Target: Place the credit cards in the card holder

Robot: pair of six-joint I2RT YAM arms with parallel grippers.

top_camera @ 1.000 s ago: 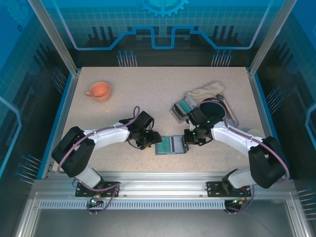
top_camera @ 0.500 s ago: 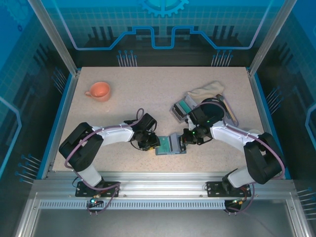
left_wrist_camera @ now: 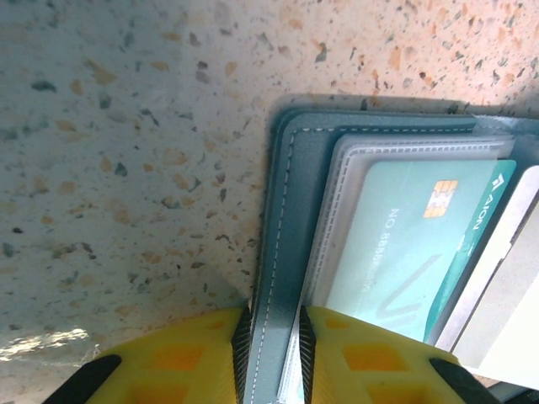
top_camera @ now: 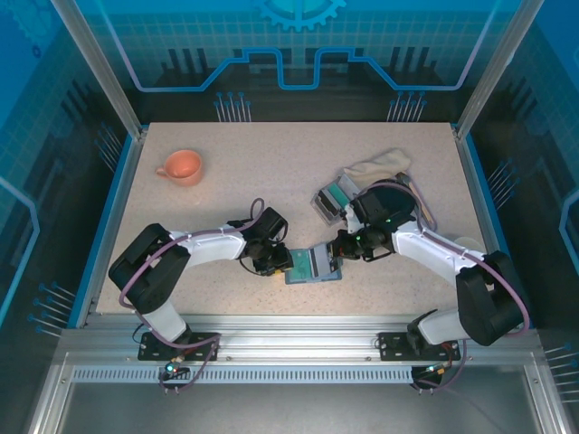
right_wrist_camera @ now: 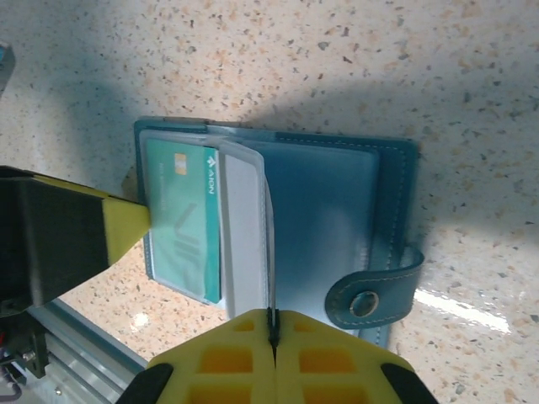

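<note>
Your left gripper (left_wrist_camera: pixel 274 358), at the bottom of its wrist frame, is part open astride the cover edge of the small flat teal-blue folding card holder (left_wrist_camera: pixel 290 194). Your right gripper (right_wrist_camera: pixel 271 337) pinches a clear plastic sleeve (right_wrist_camera: pixel 242 219) that stands up off the pages. The card holder lies open at low centre of the top view, with a thin teal-green plastic credit card (left_wrist_camera: pixel 396 244) in a pocket. Expect floppy covers and light, stiff, slick cards, so grip them by the edges. Both arms reach low, their wrists converging over the holder.
</note>
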